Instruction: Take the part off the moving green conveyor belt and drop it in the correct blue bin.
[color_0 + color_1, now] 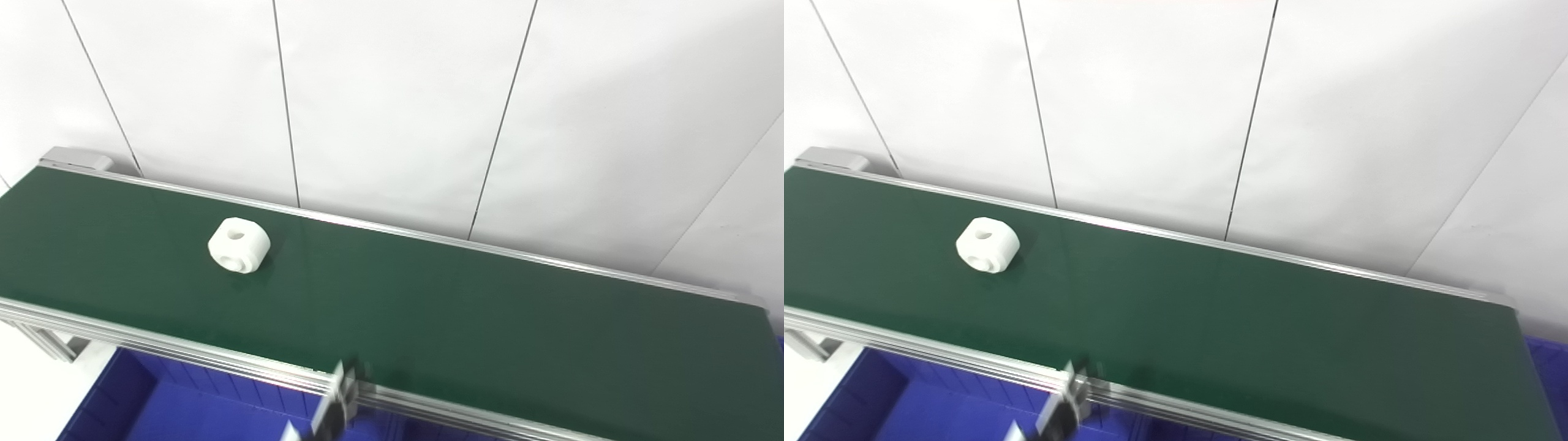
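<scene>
Left hand in view — part [239, 245] on belt [429, 312]

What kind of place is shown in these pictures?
Probably a small sorting station or test cell: a green conveyor belt in an aluminium frame carries one white part, with a blue bin below its near edge.

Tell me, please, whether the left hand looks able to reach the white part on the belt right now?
Probably yes, and the left hand is in view. The white part lies alone on the green belt, toward its left end, with nothing over or beside it; the left gripper is moving at the near rail.
</scene>
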Motion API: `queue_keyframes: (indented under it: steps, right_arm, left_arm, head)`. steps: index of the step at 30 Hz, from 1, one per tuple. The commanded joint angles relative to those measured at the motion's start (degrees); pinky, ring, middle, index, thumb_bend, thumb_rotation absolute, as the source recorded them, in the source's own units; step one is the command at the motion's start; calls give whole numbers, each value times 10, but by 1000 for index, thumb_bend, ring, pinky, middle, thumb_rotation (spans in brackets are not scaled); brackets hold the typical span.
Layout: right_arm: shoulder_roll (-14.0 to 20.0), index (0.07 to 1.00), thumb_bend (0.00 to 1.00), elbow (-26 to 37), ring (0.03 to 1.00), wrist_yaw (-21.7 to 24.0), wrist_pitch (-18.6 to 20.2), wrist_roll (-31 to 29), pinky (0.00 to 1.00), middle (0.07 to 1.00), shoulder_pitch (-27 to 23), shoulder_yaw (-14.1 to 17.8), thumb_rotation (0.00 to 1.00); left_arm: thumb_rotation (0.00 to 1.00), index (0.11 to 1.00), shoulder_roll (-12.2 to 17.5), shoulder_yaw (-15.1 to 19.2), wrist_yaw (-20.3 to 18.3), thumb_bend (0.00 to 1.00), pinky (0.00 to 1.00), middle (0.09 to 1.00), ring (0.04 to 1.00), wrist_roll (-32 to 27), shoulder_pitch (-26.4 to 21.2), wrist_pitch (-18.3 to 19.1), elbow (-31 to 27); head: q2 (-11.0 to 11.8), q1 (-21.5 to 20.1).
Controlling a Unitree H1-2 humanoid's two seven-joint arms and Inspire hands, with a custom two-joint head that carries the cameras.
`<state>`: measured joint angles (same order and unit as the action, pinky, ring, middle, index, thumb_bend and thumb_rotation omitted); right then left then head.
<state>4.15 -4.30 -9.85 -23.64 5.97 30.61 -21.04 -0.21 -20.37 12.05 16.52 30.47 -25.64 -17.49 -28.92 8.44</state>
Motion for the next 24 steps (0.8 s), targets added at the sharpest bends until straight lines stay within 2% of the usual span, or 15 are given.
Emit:
queue_keyframes:
  steps: [1,2,3,4,5,8,9,10,11,13,15,16,18,20,24]
  right_arm:
    - [-2,1000,717,5,1000,0,-33,-2,1000,1000,0,-4,999]
    - [-2,1000,719,5,1000,1,-33,-3,1000,1000,-1,-4,999]
    - [-2,1000,715,4,1000,1,-33,-4,1000,1000,-2,-5,996]
    - [-3,1000,715,4,1000,2,-33,-5,1000,1000,-3,-5,995]
    - [-3,1000,710,4,1000,3,-33,-5,1000,1000,-4,-5,991]
    - [-4,1000,701,2,1000,7,-33,-12,1000,1000,-6,-6,983]
    - [-5,1000,701,1,1000,8,-33,-13,1000,1000,-7,-6,982]
    - [-5,1000,701,0,1000,9,-33,-13,1000,1000,-8,-6,982]
    - [-6,1000,699,0,1000,10,-33,-13,1000,1000,-8,-6,981]
    - [-7,1000,702,0,1000,10,-33,-12,1000,1000,-7,-6,981]
    - [-8,1000,702,2,1000,9,-33,-9,1000,1000,-5,-5,980]
    - [-10,1000,716,4,1000,8,-33,-7,1000,1000,-4,-5,982]
    - [-12,1000,724,6,1000,5,-33,-5,1000,1000,-1,-5,979]
    - [-13,1000,725,9,1000,5,-33,-5,1000,1000,1,-6,982]
    - [-13,1000,724,10,1000,6,-33,-5,1000,1000,3,-7,986]
  left_arm:
    - [890,1000,19,17,41,810,691,926,861,31,-38,-13,-43]
    - [893,1000,27,40,44,835,685,920,856,34,-69,-13,-63]
    - [843,981,34,54,45,910,667,897,834,36,-88,-13,-74]
    - [830,976,47,78,44,929,662,891,828,48,-121,-13,-82]
    - [765,938,57,94,43,918,628,863,813,58,-144,-13,-86]
    - [708,913,73,126,31,926,585,844,804,67,-181,-12,-85]
    - [623,923,100,143,4,953,628,882,847,49,-206,16,-84]
    - [623,923,123,155,-22,953,628,882,847,32,-228,49,-87]
    - [573,933,144,165,-50,977,675,920,890,18,-247,81,-93]
    - [529,946,158,175,-81,966,786,963,942,6,-262,112,-101]
    - [520,949,171,183,-104,963,809,971,952,12,-279,134,-102]
    - [511,970,183,187,-117,901,887,991,985,20,-294,149,-99]
    - [450,967,205,198,-137,856,883,999,988,34,-320,170,-86]
    - [406,956,232,209,-151,828,881,993,980,51,-349,169,-54]
    - [405,930,270,216,-164,803,867,964,954,84,-390,158,8]
  head:
    - [-1,1]
    - [-1,-1]
    - [-1,-1]
    - [-2,-2]
    - [-2,-2]
    - [-1,-4]
    - [-2,-4]
    - [-2,-5]
    - [-2,-5]
    - [-2,-5]
    - [-6,-7]
    - [-6,-8]
    - [-6,-8]
    - [-8,-9]
    - [-8,-12]
